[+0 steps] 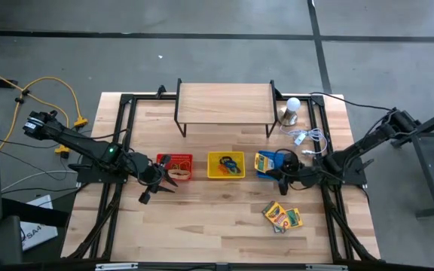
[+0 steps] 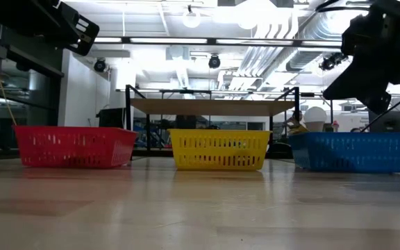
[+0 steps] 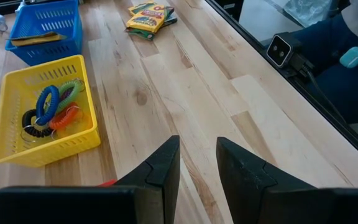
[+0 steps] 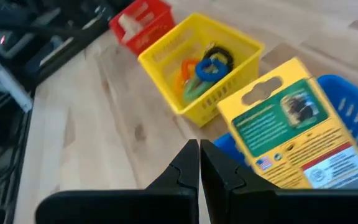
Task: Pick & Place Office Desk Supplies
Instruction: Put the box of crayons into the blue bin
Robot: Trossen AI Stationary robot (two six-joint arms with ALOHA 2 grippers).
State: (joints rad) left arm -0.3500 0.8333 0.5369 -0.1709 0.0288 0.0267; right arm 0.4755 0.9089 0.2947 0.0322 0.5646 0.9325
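— Wooden counter (image 1: pixel 202 218), pale planks, with a small raised shelf (image 1: pixel 224 103) at the back. What stood on the left?

— The left gripper (image 1: pixel 155 188) hung just in front of the red basket (image 1: pixel 175 166), its jaws apart with nothing between them. Tan rubber bands (image 1: pixel 179 172) lay in that basket.

— And the middle?

— A yellow basket (image 1: pixel 226 165) held the coloured rings (image 3: pixel 51 111): blue, green, orange and a black coil.

— Further right?

— A blue basket (image 1: pixel 266 162) came next, and one crayon box (image 4: pixel 289 134) stood tilted over its rim. The right gripper (image 1: pixel 283 183) hovered at that basket's front edge, jaws pressed together. I could not tell whether they touched the box.

— Anything loose?

— Two more crayon boxes (image 1: pixel 282 217) lay flat on the counter, nearer the front and well apart from the baskets.
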